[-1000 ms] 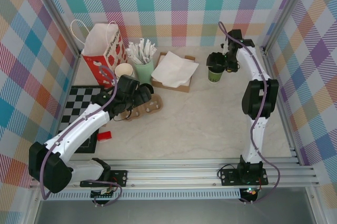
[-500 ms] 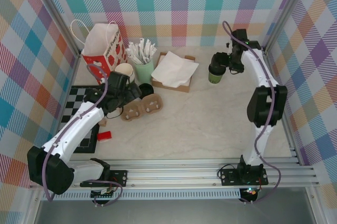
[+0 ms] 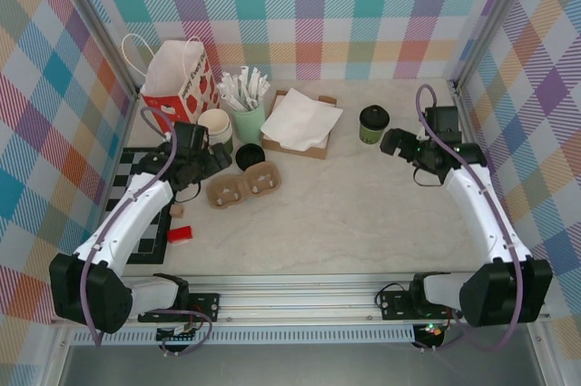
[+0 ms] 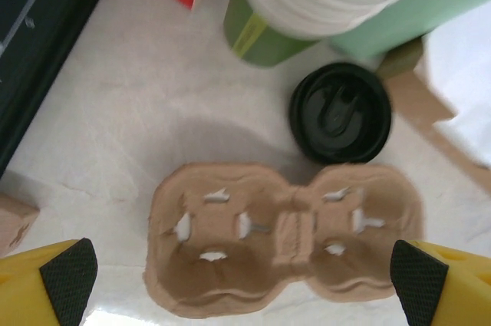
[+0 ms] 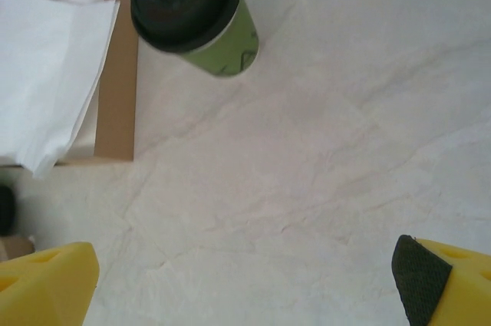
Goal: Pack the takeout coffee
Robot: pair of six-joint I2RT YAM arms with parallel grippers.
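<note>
Lab test cell, plaid backdrop walls [image 3: 309,4], aluminium frame rails [image 3: 318,300]

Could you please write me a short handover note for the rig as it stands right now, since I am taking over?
Left gripper: open, empty, beside the cup carrier.
Right gripper: open, empty, close to the coffee cup, not touching it.
The coffee cup stands upright, lid on, on the table beside the napkin tray. The carrier lies empty by a loose lid. The paper bag stands at the back left.
Done: nothing packed yet.
Left: grasp the coffee cup and pack it, probably into the carrier or bag.
</note>
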